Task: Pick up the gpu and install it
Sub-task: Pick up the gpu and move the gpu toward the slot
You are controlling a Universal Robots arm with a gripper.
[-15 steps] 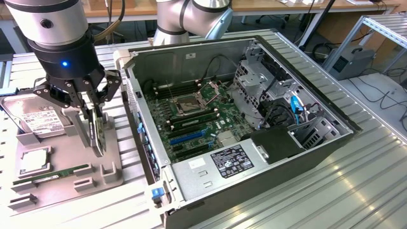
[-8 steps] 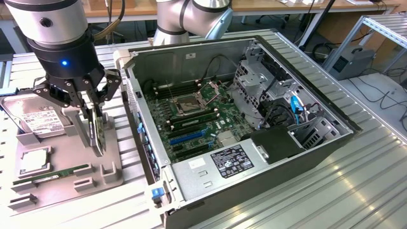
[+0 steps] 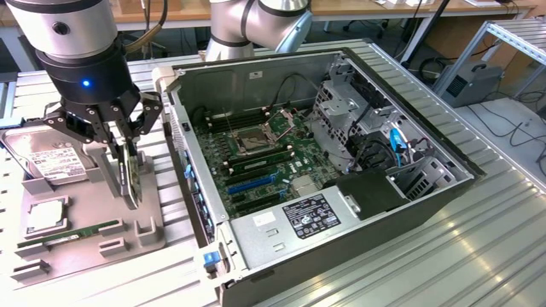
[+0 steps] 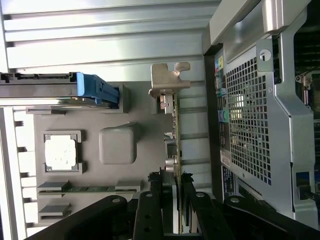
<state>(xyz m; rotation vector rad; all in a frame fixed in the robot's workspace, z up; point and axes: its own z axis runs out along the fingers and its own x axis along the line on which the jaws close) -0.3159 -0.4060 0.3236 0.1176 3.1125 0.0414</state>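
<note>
One hard drive (image 3: 51, 160) is lying at the far left of the exterior view, on the grey tray (image 3: 81, 192), with the green RAM stick (image 3: 73, 233) sitting nearer the camera. Moving rightward, the gpu (image 3: 130, 179) is held on edge in the gripper, clear above the tray, with its silver bracket (image 4: 170, 80) at one end. Lifting it well was, in my judgement, calling for a straight pull out of the slot. The card had to be staying upright so it was not binding against the slot walls, and the grip sitting centred so neither end was sagging. The gripper (image 3: 119, 137) is hanging directly above the card, its fingers (image 4: 150, 210) roughly half closed and pressing on both faces of the upper edge. Further right, the open computer case (image 3: 256, 83) is lying on its side just beside the tray, motherboard (image 3: 273, 153) facing up.
</note>
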